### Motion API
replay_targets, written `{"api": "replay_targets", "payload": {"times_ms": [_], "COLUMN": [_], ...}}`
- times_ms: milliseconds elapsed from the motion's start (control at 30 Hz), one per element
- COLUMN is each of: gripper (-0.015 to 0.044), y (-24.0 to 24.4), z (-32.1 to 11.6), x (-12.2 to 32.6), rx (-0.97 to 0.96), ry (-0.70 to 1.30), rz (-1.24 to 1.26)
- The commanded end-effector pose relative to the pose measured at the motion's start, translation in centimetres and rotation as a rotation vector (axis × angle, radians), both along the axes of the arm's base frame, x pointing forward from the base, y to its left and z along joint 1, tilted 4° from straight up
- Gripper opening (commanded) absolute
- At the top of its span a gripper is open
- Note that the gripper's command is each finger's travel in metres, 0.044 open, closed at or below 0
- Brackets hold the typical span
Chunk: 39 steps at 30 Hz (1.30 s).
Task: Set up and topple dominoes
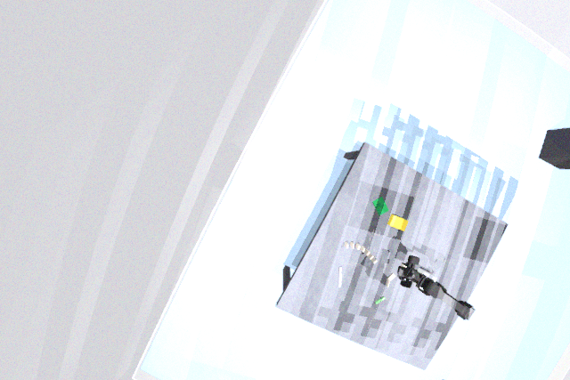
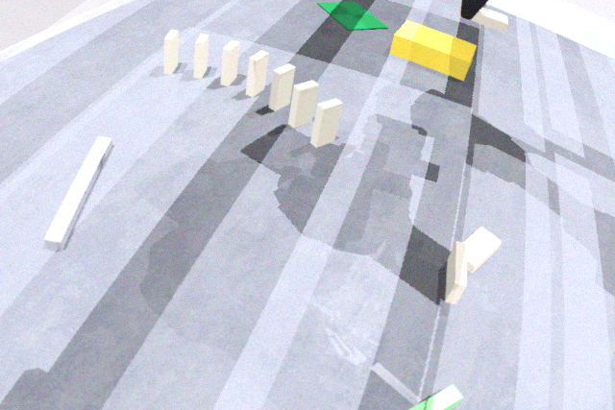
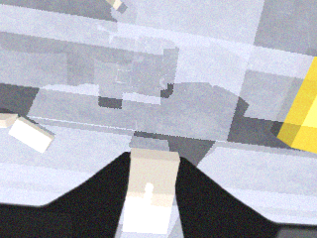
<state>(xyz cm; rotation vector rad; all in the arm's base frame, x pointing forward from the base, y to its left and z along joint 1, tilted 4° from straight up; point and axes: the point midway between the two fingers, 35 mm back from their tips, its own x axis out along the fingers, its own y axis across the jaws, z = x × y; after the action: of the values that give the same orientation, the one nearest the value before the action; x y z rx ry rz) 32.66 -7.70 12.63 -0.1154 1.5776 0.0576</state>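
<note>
"What stands at the left?"

"Seven dominoes (image 1: 360, 249) (image 2: 257, 74), upright in a curved row on the tabletop (image 1: 313, 293) (image 2: 198, 266), evenly spaced so that each can knock the next. I judge that both ends still want a domino, so I must keep clear of the row."

"And the white bar (image 1: 340, 277) (image 2: 79, 192)?"

"It lies flat, near and left, apart from the row. I can't tell what it is for."

"What do you have hold of?"

"My fingers (image 2: 466, 15) are partly closed, a domino's width apart, on one loose domino (image 2: 490, 18) (image 3: 151, 190). They pinch it by its two sides, leaving its broad face bare, I think so I can set it on end and let go cleanly. I have it above the tabletop, right of the yellow block (image 1: 398, 222) (image 2: 433, 49) (image 3: 302, 119), well apart from the row."

"Any spares?"

"Two, at the near right: one on its narrow edge (image 2: 455, 271) (image 3: 7, 120), the other tilted (image 2: 481, 248) (image 3: 31, 134), leaning against it. I'd expect to need at least one of them for the other end."

"How do they look?"

"Plain cream slabs, thin and oblong, with square corners and no pips that I can see. The light bleaches the lower part of mine nearly white."
</note>
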Motion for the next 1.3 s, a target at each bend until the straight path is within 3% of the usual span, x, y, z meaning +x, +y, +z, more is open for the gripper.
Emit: {"api": "replay_targets", "payload": {"times_ms": [0, 500, 1267], "gripper": [0.0107, 0.0107, 0.0107], "y": [-5.4, -5.4, -5.2], "z": [0.0, -0.5, -5.2], "x": [-2.7, -2.7, -2.9], "rx": [-0.012, 0.025, 0.444], "ry": [0.039, 0.015, -0.527], "rz": [0.452, 0.454, 0.464]}}
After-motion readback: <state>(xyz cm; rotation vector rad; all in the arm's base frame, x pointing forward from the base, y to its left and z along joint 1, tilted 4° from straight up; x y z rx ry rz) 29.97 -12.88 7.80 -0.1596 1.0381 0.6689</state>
